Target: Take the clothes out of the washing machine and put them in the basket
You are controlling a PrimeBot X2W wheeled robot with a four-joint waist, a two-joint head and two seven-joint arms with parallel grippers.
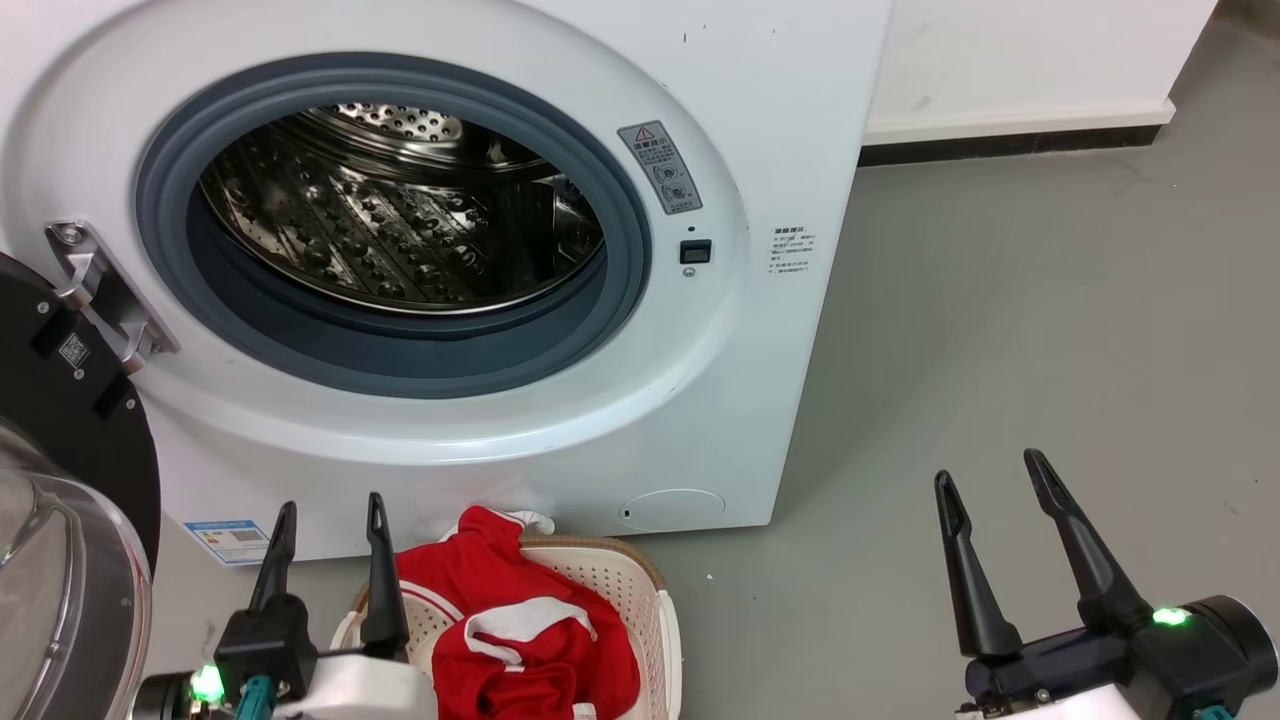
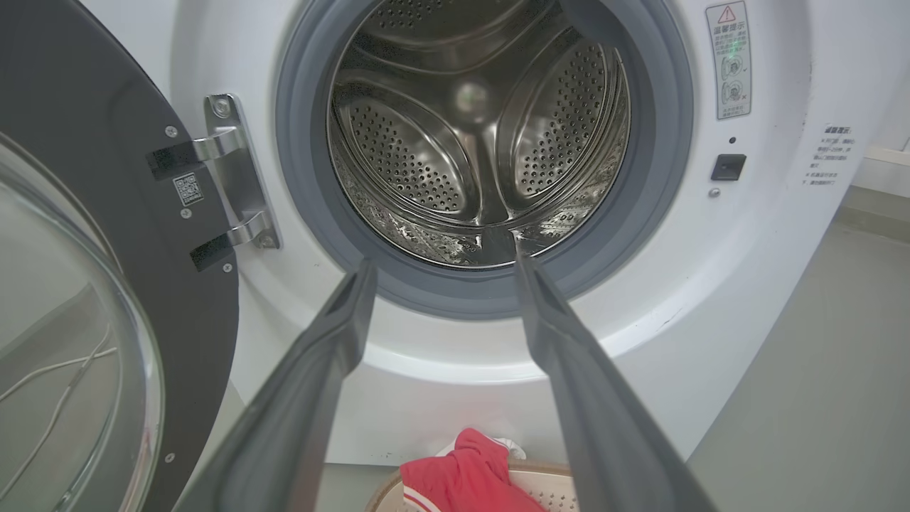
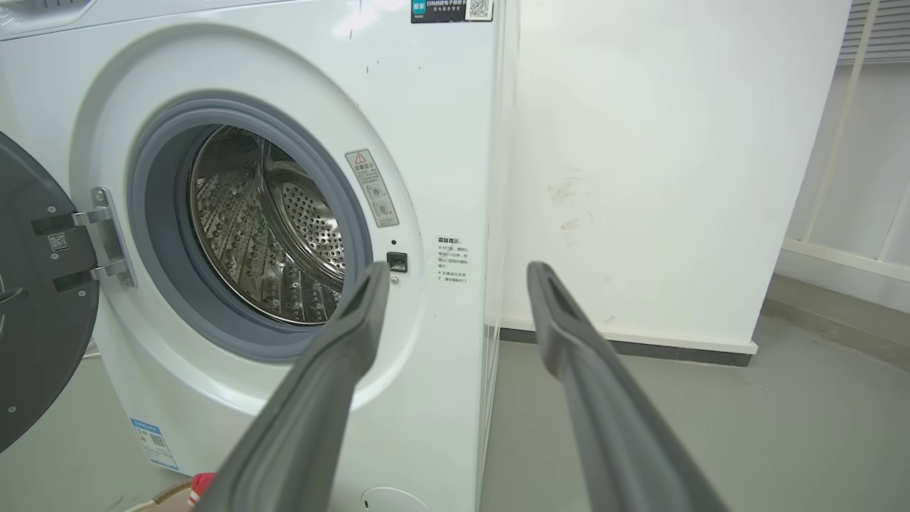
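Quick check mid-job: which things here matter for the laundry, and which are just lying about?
Job: washing machine, drum, door, clothes, basket, left claw, right claw, both open.
Lying about: warning sticker, energy label, skirting board.

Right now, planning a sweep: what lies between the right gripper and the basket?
Bare grey floor lies between the right gripper and the basket, seen in the head view.

Washing machine (image 1: 780, 120) front: grey warning label (image 1: 659, 167) with a red triangle sign, print too small to read. Block of dark print (image 1: 791, 250) to its right, unreadable. Blue label (image 1: 228, 540) low left and door (image 1: 60, 430) sticker (image 1: 73, 349) carry QR codes.
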